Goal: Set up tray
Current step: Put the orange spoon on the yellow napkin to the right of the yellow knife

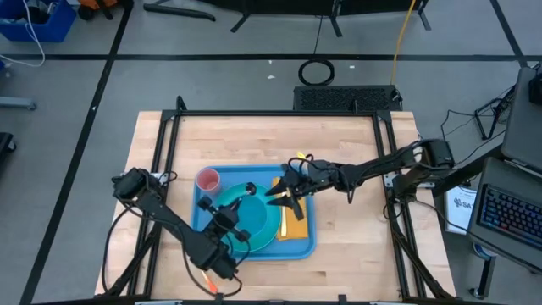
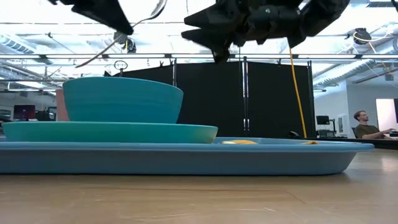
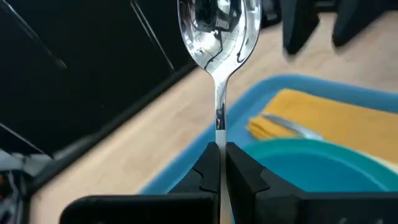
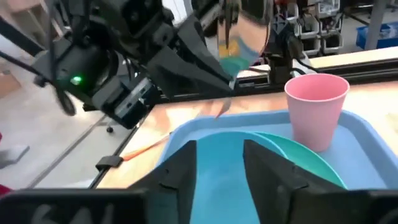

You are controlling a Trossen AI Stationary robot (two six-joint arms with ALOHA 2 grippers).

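The blue tray [image 1: 305,246] lies on the wooden table. It holds a pink cup [image 1: 207,179], a teal bowl [image 2: 121,99] standing on a teal plate [image 2: 109,132], and a yellow napkin [image 3: 329,115] with a metal utensil [image 3: 286,127] on it. My left gripper [image 3: 219,149] is above the tray's middle, shut on a shiny spoon [image 3: 217,25]. My right gripper [image 4: 219,163] hovers open over the napkin side of the tray [image 1: 284,196], with nothing between its fingers. It faces the left gripper [image 4: 186,53] and the cup [image 4: 314,106]. My left gripper pinches the spoon's thin handle [image 3: 219,124] between its two fingers. The fingers lie along the handle, and the spoon's bowl sticks out past the fingertips. The spoon is lifted clear, above the tray and the plate.
A black frame [image 1: 279,113] runs around the table's back and sides. Bare wood [image 1: 254,140] lies between the tray and the far edge. A person [image 2: 367,127] sits at a desk beyond the table on the right.
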